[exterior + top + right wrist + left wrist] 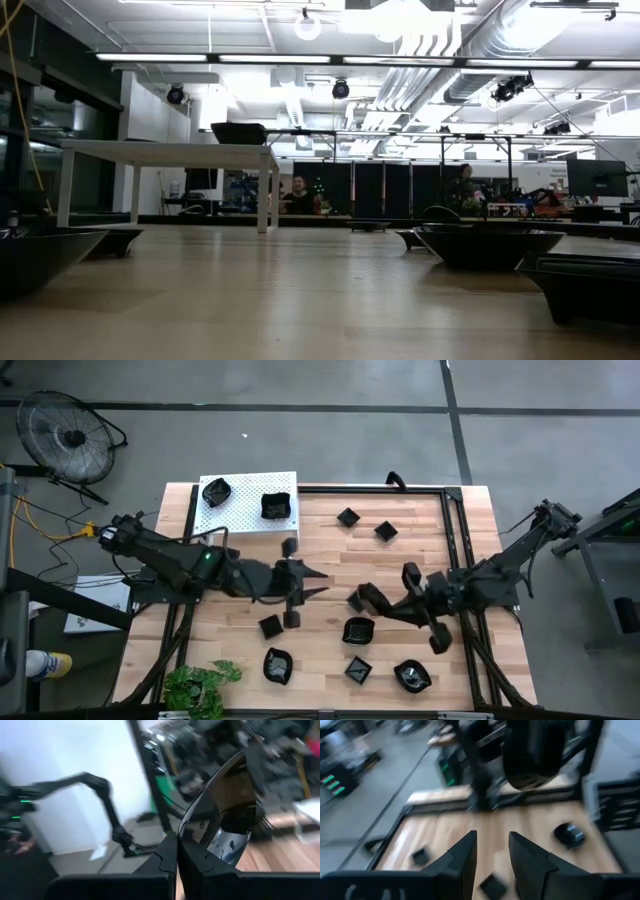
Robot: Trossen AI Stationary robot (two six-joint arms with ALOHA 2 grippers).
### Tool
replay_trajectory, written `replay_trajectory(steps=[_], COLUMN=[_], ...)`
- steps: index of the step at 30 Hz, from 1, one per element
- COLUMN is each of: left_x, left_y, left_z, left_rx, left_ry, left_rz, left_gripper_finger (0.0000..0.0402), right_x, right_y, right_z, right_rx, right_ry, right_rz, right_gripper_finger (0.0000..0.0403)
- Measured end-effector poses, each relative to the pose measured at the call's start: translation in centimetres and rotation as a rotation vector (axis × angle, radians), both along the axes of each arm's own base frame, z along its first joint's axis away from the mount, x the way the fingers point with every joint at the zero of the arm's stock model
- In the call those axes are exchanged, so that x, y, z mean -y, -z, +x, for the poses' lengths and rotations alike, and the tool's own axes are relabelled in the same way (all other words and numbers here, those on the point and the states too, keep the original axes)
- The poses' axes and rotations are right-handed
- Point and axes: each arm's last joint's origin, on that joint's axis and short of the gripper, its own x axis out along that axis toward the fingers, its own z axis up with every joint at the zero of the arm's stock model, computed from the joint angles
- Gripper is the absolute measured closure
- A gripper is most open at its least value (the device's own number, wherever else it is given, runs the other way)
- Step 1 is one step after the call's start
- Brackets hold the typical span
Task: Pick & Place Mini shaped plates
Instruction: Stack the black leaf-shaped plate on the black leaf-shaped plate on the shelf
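Clearly the right gripper (176,851) was clamped fully shut on the rim of a glossy black mini plate (224,817), raised clear of the surface (330,585); so thin a pinch could let it swivel or drop. Farther off, the left gripper (492,851) hung part-open and empty, other plates (359,630) scattered below and beyond.
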Motion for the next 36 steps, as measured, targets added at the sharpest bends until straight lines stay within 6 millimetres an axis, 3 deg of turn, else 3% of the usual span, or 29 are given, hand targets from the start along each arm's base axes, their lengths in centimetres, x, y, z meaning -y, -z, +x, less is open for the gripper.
replay_trajectory(steps=[8, 13, 24, 36], left_x=[-1.5, -2.2, -1.9, -4.1], left_y=[-2.8, -4.0, -3.3, -2.8], left_z=[1.2, 1.6, 3.1, 5.3], left_rx=[0.274, 0.409, 0.445, 0.523], left_ry=[0.327, 0.48, 0.507, 0.55], left_rz=[-0.054, -0.091, -0.118, -0.186], left_gripper_finger=[0.0291, 0.0291, 0.0291, 0.0291], right_x=[-0.4, -0.1, 1.9, 2.6], right_y=[-2.4, -3.1, -3.5, -3.0], right_z=[-0.8, -0.9, 0.4, 1.6], right_rx=[0.3, 0.411, 0.476, 0.459], right_ry=[-0.236, -0.276, -0.329, -0.355], right_rz=[-0.066, -0.103, -0.097, -0.103], right_gripper_finger=[0.0403, 0.0403, 0.0403, 0.0403])
